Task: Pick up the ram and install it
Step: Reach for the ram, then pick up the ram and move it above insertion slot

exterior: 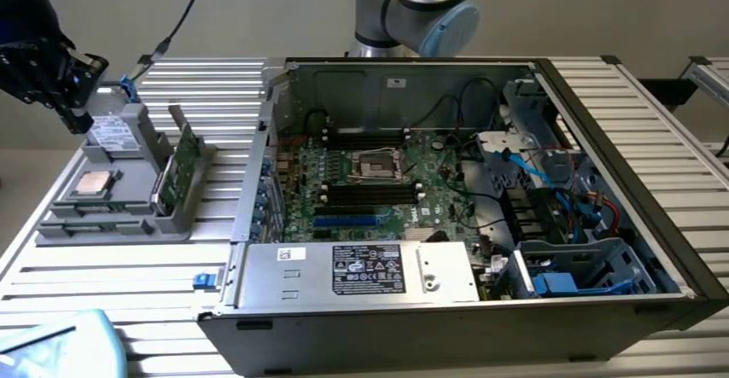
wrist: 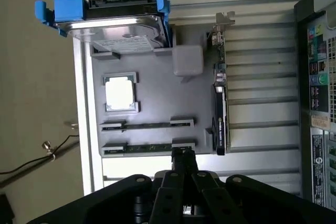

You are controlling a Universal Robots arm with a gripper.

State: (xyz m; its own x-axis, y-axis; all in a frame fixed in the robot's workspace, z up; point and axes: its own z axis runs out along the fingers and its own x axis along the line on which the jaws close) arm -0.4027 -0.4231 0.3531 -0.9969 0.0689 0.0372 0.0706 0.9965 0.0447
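While I watched from my desk, the gripper (wrist: 181, 156) hung at the exterior view's far left, above the grey tray (exterior: 114, 233), its jaws clenched together with nothing between them. On that tray the ram (wrist: 142, 148) stood on edge in a slim holder, a thin green strip between two end blocks. A second holder ran just beside it, and I could not tell whether that one was filled. I judged the stick light, stiff and fragile. It looked best pinched across its flat faces near the middle of the upper edge, then lifted straight so it would not bind. On the same tray sat a hard drive (exterior: 114, 130) in blue rails and a square processor (exterior: 94, 184), both apart from the ram. An expansion card (exterior: 180, 169) stood upright along the tray's side nearest the computer case (exterior: 672, 224), near enough that I reckoned opened jaws could brush it. Further right, the case wall rose between the tray and the motherboard (exterior: 445, 182), where the black memory slots (exterior: 370, 192) lay. Cables (exterior: 547, 169) crowded the exterior view's right.
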